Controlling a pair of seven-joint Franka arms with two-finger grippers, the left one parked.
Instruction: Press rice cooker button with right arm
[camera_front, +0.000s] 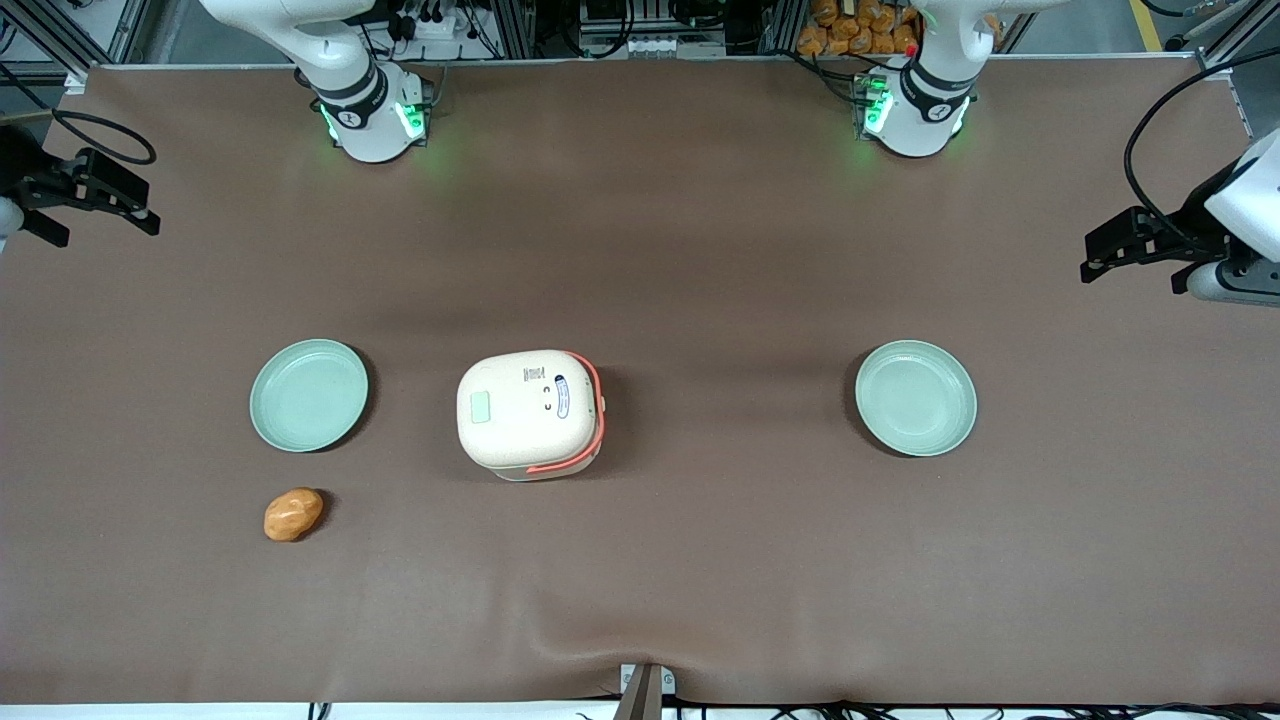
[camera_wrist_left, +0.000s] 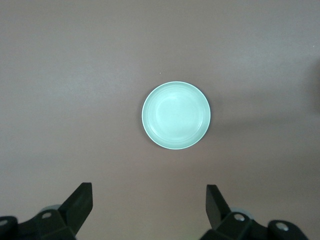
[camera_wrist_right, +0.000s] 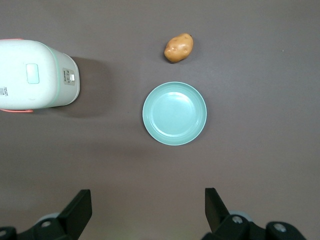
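The rice cooker (camera_front: 530, 412) is cream with a coral-orange handle band and stands lid shut in the middle of the table. A pale green square button (camera_front: 480, 407) sits on its lid. It also shows in the right wrist view (camera_wrist_right: 35, 75), with the button (camera_wrist_right: 32, 73) on top. The right arm's black gripper (camera_front: 105, 232) hangs above the table at the working arm's end. It is well apart from the cooker and farther from the front camera. In the right wrist view the gripper (camera_wrist_right: 147, 205) is open and empty above bare table.
A pale green plate (camera_front: 308, 394) (camera_wrist_right: 174, 113) lies between the gripper and the cooker. An orange-brown potato (camera_front: 293, 514) (camera_wrist_right: 179, 48) lies nearer the front camera than that plate. A second pale green plate (camera_front: 915, 397) (camera_wrist_left: 176, 115) lies toward the parked arm's end.
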